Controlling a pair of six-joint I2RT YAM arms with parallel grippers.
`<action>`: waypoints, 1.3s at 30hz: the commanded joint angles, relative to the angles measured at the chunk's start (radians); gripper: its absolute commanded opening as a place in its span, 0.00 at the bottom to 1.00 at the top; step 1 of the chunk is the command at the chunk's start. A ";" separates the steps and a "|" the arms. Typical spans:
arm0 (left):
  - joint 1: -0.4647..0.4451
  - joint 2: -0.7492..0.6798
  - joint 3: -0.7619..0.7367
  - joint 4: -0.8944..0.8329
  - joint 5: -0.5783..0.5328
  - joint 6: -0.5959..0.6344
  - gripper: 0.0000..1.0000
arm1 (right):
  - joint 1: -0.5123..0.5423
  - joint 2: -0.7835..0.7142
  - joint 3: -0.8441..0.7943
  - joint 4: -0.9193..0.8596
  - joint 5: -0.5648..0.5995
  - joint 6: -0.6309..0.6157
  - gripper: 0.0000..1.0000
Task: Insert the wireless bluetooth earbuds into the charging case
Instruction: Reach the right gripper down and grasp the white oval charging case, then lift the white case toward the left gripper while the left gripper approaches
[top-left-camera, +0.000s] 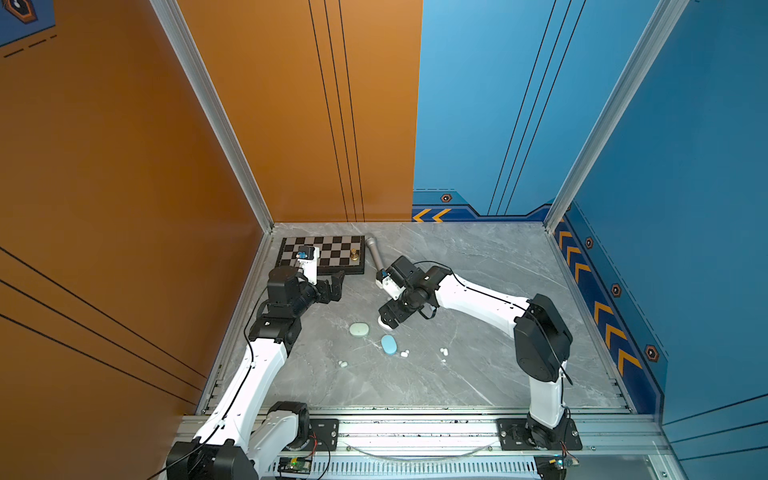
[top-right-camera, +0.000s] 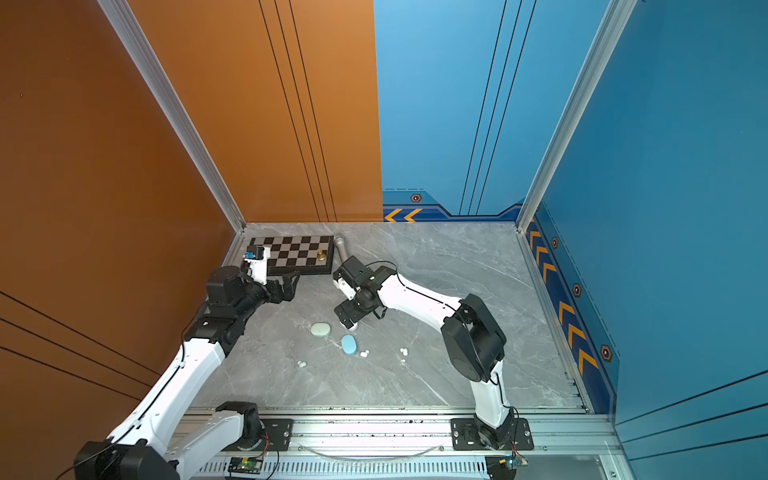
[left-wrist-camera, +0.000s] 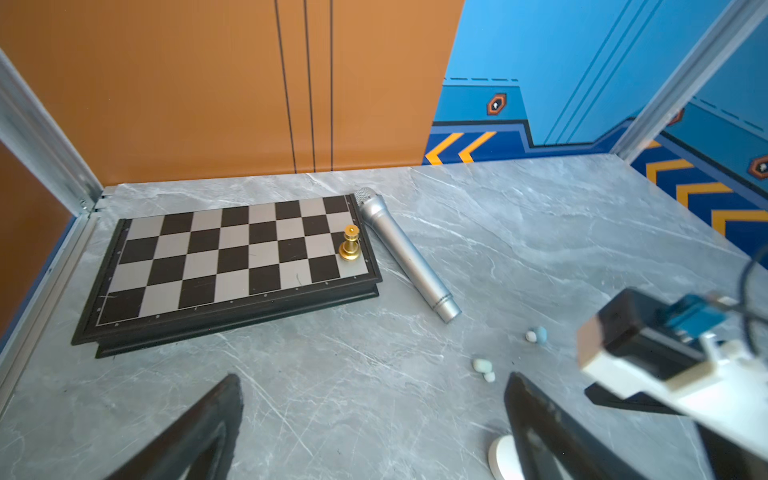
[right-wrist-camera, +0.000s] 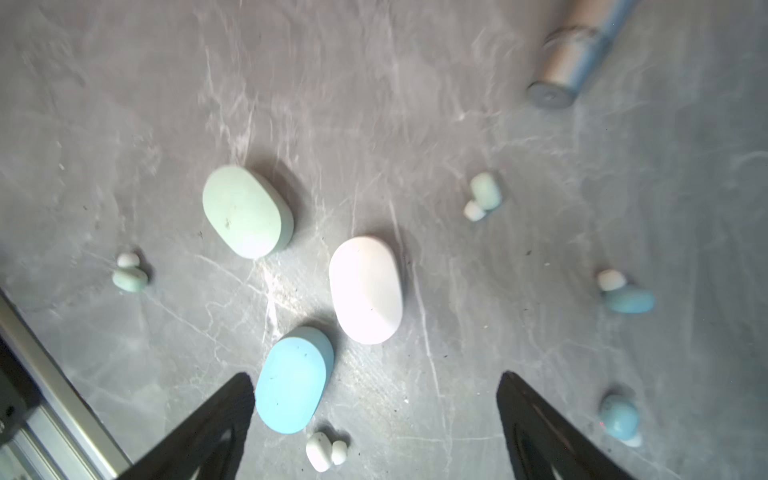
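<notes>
Slipping is the main danger: the earbuds (right-wrist-camera: 484, 193) are tiny and lie loose on the table (right-wrist-camera: 124, 104) around three shut cases (right-wrist-camera: 365, 291). The jaws of the right arm (top-left-camera: 478, 299) hang wide apart over them, holding nothing (the left arm (top-left-camera: 266, 365) has its jaws apart too, near the chessboard (left-wrist-camera: 232, 257)), so an off-centre pinch could flick a bud away or push the blue case (right-wrist-camera: 293, 380). The white bud (right-wrist-camera: 319, 451) just beside that case lies on its side, long axis across the closing line of the jaws, tip pointing away from the case.
</notes>
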 joint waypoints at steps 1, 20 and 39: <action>-0.022 -0.029 0.023 -0.075 -0.002 0.073 0.98 | 0.007 0.033 0.060 -0.094 0.041 -0.047 0.93; -0.048 -0.026 0.037 -0.124 -0.016 0.080 1.00 | 0.041 0.265 0.237 -0.094 0.095 0.009 0.74; -0.051 -0.017 0.039 -0.124 -0.003 0.070 0.95 | 0.022 0.276 0.267 -0.094 0.075 0.090 0.30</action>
